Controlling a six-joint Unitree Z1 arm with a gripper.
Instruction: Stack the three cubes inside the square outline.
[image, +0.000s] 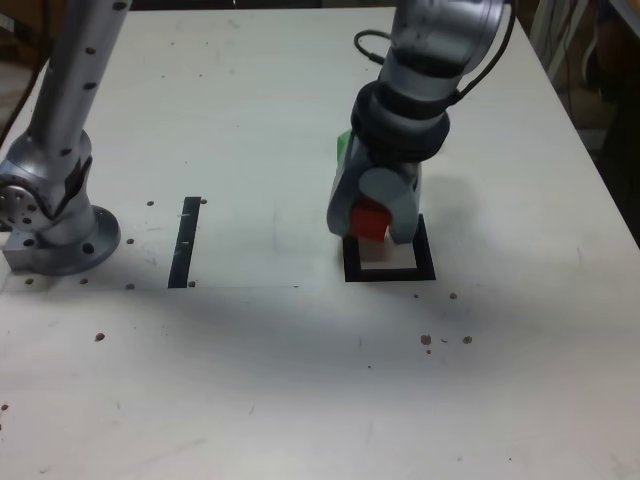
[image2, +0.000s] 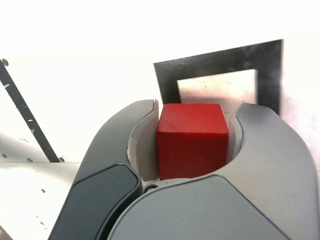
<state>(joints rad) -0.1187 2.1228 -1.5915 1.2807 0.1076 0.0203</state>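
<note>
The silver-grey robot arm (image: 440, 70) reaches down from the far side, right of centre in the exterior view, its wrist pointing steeply downward. Its grey gripper (image2: 192, 142) has both jaws clamped on a small red cube (image2: 192, 145).

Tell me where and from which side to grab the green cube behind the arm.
Judging loosely: grip the green cube by two opposite flat side faces, coming down from above. Only one corner shows past the arm, so its pose is unclear. The gripper is shut on the red cube over the square outline.
</note>
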